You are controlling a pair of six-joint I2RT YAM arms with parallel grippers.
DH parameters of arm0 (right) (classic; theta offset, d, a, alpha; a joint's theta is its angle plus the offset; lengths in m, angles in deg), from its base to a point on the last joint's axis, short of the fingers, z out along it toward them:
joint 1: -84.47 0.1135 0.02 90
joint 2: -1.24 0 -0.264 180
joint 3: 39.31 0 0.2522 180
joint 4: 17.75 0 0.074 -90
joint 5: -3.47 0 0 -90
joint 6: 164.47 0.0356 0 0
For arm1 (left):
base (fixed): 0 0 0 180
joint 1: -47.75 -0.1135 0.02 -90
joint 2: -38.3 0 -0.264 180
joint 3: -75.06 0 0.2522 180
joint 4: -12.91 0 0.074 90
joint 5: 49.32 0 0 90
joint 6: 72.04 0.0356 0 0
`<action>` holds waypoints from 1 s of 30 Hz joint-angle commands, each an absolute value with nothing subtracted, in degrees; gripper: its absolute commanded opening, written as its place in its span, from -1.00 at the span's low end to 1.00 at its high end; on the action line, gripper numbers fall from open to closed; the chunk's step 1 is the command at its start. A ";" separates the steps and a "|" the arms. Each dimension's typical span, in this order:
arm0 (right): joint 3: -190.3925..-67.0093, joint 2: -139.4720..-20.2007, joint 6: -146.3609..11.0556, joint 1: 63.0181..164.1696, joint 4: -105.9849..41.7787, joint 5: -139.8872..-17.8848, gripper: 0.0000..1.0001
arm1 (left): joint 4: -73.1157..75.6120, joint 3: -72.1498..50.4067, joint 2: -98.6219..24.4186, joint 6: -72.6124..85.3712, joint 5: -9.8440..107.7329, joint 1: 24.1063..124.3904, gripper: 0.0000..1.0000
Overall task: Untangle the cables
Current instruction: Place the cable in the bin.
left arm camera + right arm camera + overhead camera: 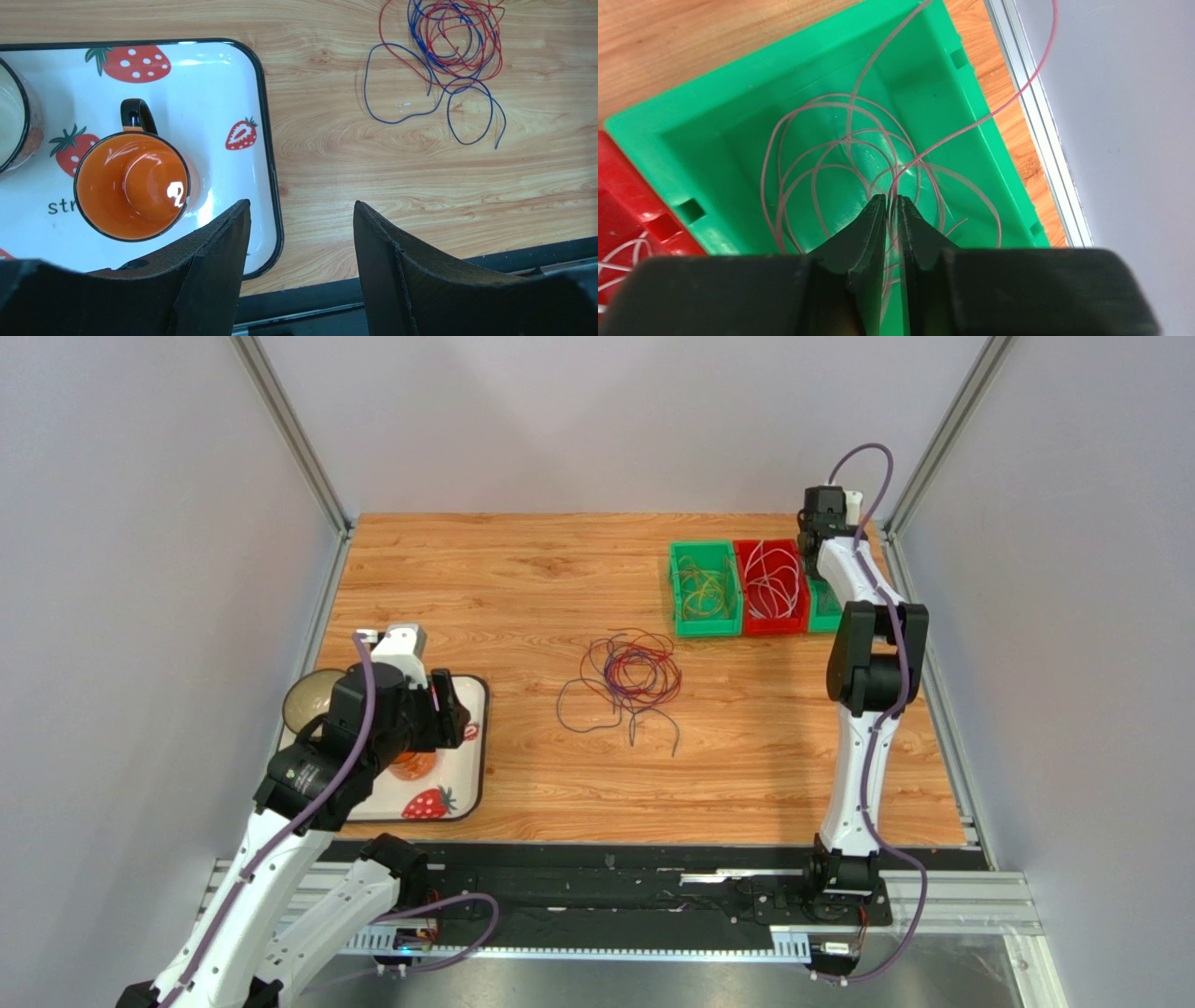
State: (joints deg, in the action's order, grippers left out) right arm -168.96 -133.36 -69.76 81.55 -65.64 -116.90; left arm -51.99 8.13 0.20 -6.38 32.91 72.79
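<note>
— Nearest, on the left?
— Just the left gripper (300,206), spread wide apart, gripping nothing, above the right rim of a strawberry tray (270,210) with an orange mug (130,185) on it.
— And mid-table?
— Loose tangle of red and blue cables (627,676), lying on the wooden table (491,588), well apart from both arms.
— Far right corner?
— Down inside a green bin (724,133), the right gripper (887,199), nearly together with only a slit left, a pink cable (990,115) threaded into that slit. Pinched or loose: cannot tell. More pink loops on the bin floor. Just beside, a red bin (626,196) with white cables (619,266).
</note>
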 commanded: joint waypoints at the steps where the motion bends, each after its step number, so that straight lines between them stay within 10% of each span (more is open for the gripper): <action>1: -170.66 -129.01 -69.19 81.13 -67.80 -115.97 -0.55 | -50.34 8.39 0.77 -5.60 33.48 72.53 0.29; 16: -172.77 -120.57 -64.28 79.29 -71.41 -109.21 -0.01 | -50.25 8.39 1.22 -5.60 33.56 72.53 0.29; 30: -179.71 -128.92 -60.83 68.82 -69.57 -87.41 0.08 | -50.16 8.48 0.25 -5.51 33.91 72.53 0.29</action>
